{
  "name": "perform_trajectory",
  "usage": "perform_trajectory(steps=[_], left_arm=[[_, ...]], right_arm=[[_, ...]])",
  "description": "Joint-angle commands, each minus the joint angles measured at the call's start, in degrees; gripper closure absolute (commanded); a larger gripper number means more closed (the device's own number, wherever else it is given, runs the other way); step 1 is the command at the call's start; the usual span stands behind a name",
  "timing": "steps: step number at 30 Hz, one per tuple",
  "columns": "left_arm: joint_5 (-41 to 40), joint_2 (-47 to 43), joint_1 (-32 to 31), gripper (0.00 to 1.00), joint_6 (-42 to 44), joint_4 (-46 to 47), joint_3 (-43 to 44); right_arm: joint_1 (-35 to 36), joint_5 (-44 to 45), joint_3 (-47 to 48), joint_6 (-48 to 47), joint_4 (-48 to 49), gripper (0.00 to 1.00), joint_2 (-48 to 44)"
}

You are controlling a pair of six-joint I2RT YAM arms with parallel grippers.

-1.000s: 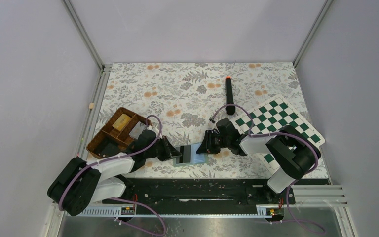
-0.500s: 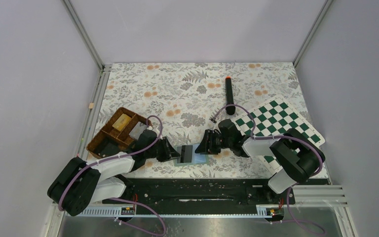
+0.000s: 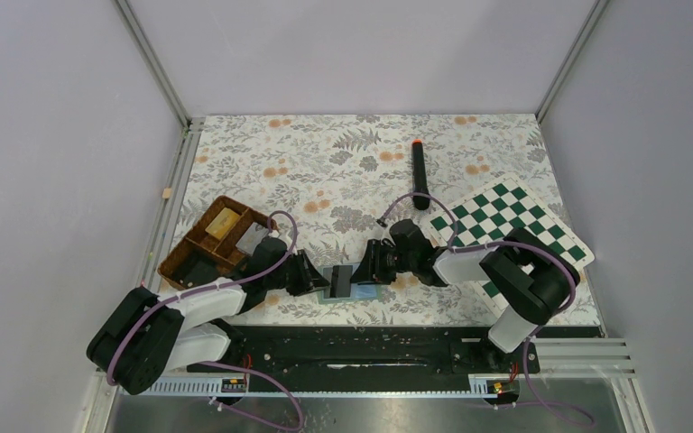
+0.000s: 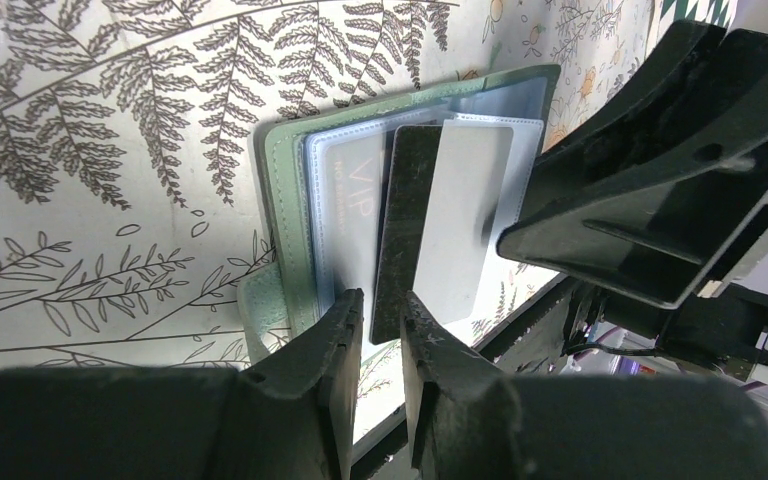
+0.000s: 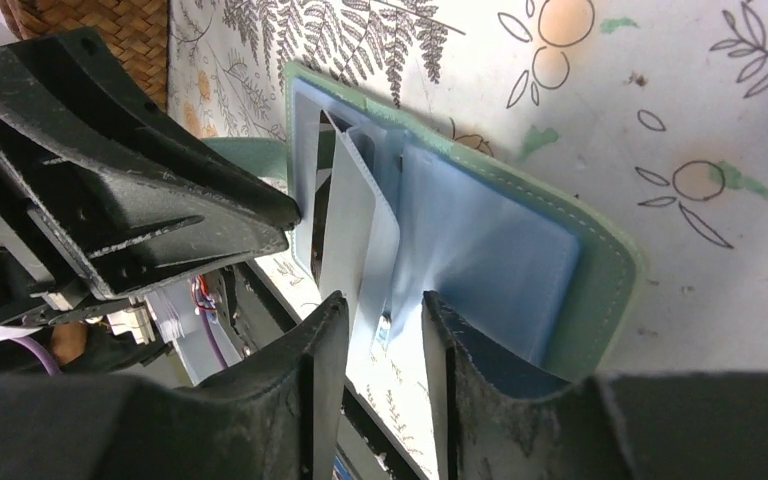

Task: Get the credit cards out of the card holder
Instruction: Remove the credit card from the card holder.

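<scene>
At the left a wicker tray (image 3: 219,239) is seen. Right of it, the left jaws are set narrowly apart at the left edge of the open card holder (image 3: 347,281). The end of a dark credit card (image 4: 405,220) is seen in their gap, and it cannot be told if it is gripped. The holder is laid close to the near edge of the table (image 3: 325,162). From the right, the right jaws are held apart around a pale sleeve leaf (image 5: 360,225), so little room is left between the arms.
</scene>
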Motion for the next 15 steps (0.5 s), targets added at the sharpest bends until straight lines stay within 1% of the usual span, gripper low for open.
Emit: perform_trajectory(steps=[1,4,6,8,10,15], left_arm=[[0.3,-0.5,0.2,0.79,0.5,1.4,1.6],[0.3,-1.6,0.3,0.78,0.3,0.5,1.6],[0.2,-2.5,0.2,0.77,0.3,-0.2,1.9],[0.1,-3.3,0.2,0.75,0.4,-1.0,2.4],[0.0,-4.2,0.2,0.73,0.3,-1.4,2.7],[-0.3,-3.8,0.2,0.68,1.3,-0.3,3.6]], right_arm=[[0.5,0.5,1.2,0.5,2.6,0.63,3.6],[0.3,-0.5,0.1,1.5,6.3,0.70,6.0],[-0.2,-0.7,-1.1,1.9,8.0,0.79,6.7],[-0.6,-0.6,-1.5,1.5,8.1,0.85,6.7],[-1.1,-0.3,-1.9,1.0,7.7,0.87,6.3],[-1.9,-0.6,-2.5,0.4,7.7,0.89,6.5]])
